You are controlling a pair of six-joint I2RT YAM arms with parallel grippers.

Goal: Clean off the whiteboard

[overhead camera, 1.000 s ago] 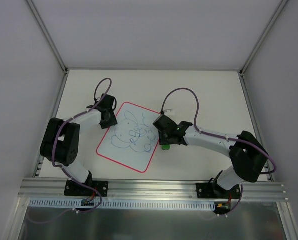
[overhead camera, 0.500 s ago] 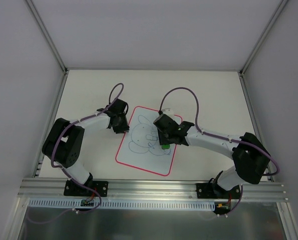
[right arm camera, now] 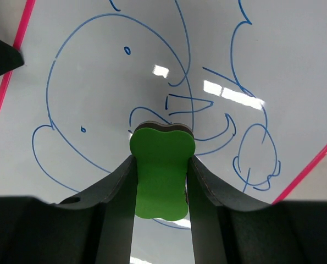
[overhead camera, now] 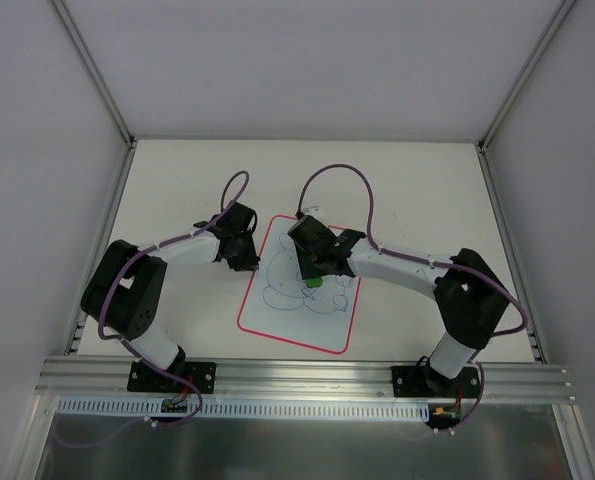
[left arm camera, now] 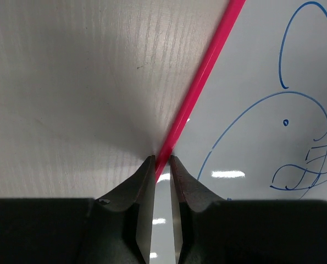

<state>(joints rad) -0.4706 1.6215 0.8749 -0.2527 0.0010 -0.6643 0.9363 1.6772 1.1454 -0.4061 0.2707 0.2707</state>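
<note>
The whiteboard (overhead camera: 289,318) lies flat in the middle of the table, white with a red-pink border and blue scribbles. My left gripper (overhead camera: 245,262) is at its left edge. In the left wrist view the gripper (left arm camera: 162,159) is shut on the pink border (left arm camera: 207,71) of the whiteboard (left arm camera: 262,66). My right gripper (overhead camera: 315,278) is over the board's upper middle, shut on the green eraser (overhead camera: 315,283). In the right wrist view the gripper (right arm camera: 161,157) holds the green eraser (right arm camera: 161,170) with its dark felt face down above the scribbled whiteboard (right arm camera: 97,93).
Grey enclosure walls stand on three sides of the table (overhead camera: 417,190). A metal rail (overhead camera: 307,375) runs along the near edge by the arm bases. A black tip of the left gripper (right arm camera: 1,58) shows at the top left of the right wrist view.
The board has turned and slid right with my left gripper at its edge. My right gripper has carried the eraser a little left over the scribbles.
</note>
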